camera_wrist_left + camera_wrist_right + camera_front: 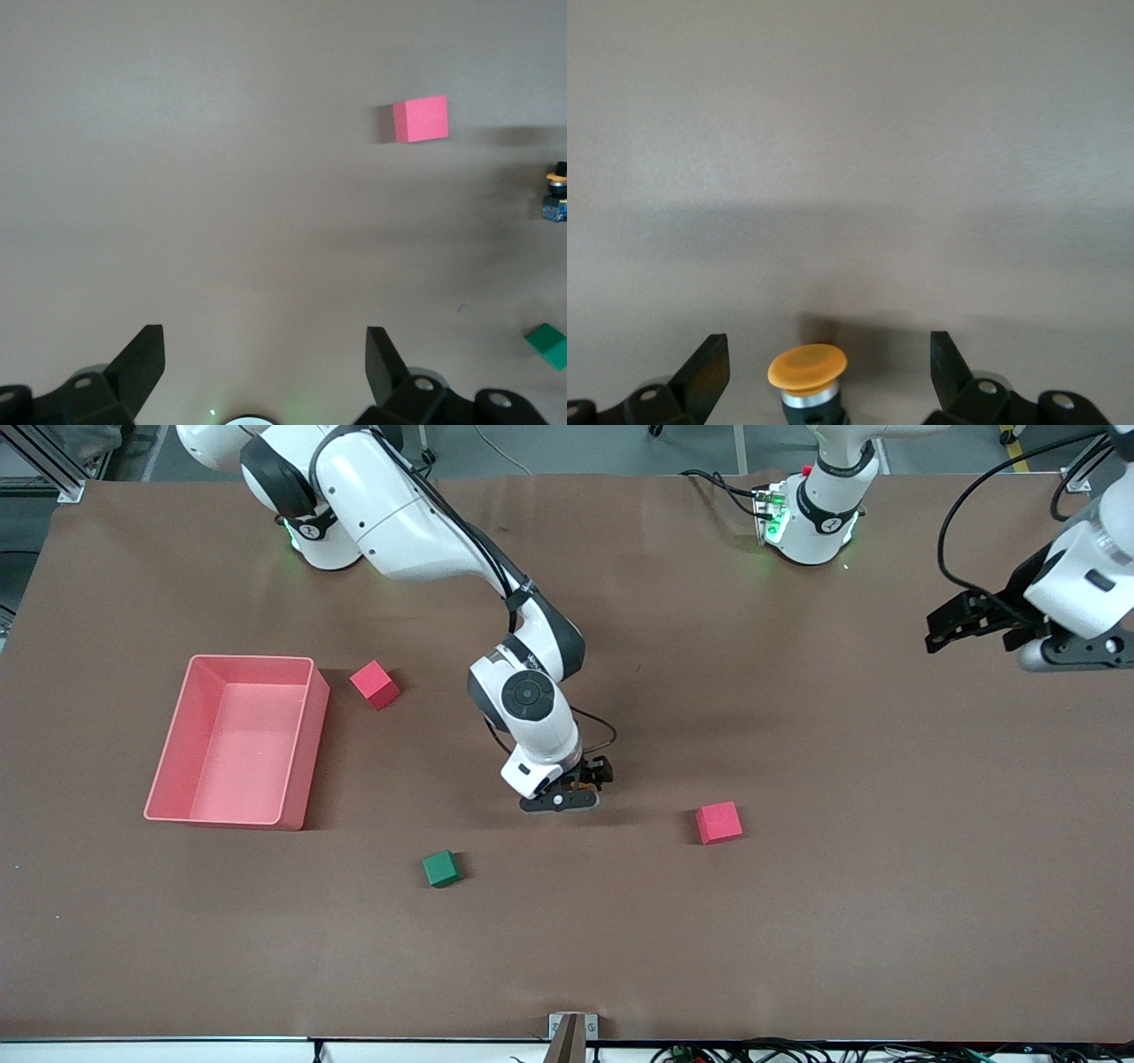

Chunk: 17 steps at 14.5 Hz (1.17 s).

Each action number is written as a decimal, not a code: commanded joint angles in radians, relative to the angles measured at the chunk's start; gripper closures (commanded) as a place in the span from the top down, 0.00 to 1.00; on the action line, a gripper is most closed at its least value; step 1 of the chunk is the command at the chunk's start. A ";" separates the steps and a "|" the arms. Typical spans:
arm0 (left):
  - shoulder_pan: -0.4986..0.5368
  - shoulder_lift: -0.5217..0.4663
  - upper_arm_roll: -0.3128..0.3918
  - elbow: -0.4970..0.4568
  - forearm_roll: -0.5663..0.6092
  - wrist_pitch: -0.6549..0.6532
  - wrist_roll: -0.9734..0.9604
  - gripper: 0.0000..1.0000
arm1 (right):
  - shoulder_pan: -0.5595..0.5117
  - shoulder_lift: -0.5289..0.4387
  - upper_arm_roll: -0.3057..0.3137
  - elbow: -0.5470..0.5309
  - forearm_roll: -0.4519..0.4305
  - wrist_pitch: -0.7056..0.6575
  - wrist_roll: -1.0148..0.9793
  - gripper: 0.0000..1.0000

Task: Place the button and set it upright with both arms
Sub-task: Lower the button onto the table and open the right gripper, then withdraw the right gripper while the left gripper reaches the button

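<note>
The button lies on its side on the brown table with its round orange cap next to a silver ring and a dark body. My right gripper is low at the middle of the table, open, with a finger on each side of the button and a gap to both. In the front view the button is a small orange speck under the right gripper. The left wrist view shows the button at its edge. My left gripper hangs open and holds nothing, over the left arm's end of the table; the bare table shows under the left gripper.
A pink bin sits toward the right arm's end, with a red cube beside it. Another red cube lies beside the button toward the left arm's end. A green cube lies nearer the front camera.
</note>
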 commanded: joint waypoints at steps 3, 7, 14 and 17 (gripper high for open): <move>-0.002 0.068 -0.069 0.006 -0.011 0.073 -0.127 1.00 | -0.013 -0.155 -0.072 -0.018 0.008 -0.192 0.003 1.00; -0.005 0.145 -0.122 0.005 -0.007 0.156 -0.206 1.00 | -0.025 -0.282 -0.158 -0.024 0.010 -0.327 -0.006 1.00; -0.089 0.257 -0.126 -0.033 0.002 0.299 -0.299 1.00 | -0.244 -0.538 -0.201 -0.054 0.010 -0.683 -0.319 1.00; -0.123 0.281 -0.126 -0.099 0.002 0.450 -0.371 1.00 | -0.379 -0.647 -0.201 -0.120 0.007 -0.740 -0.504 1.00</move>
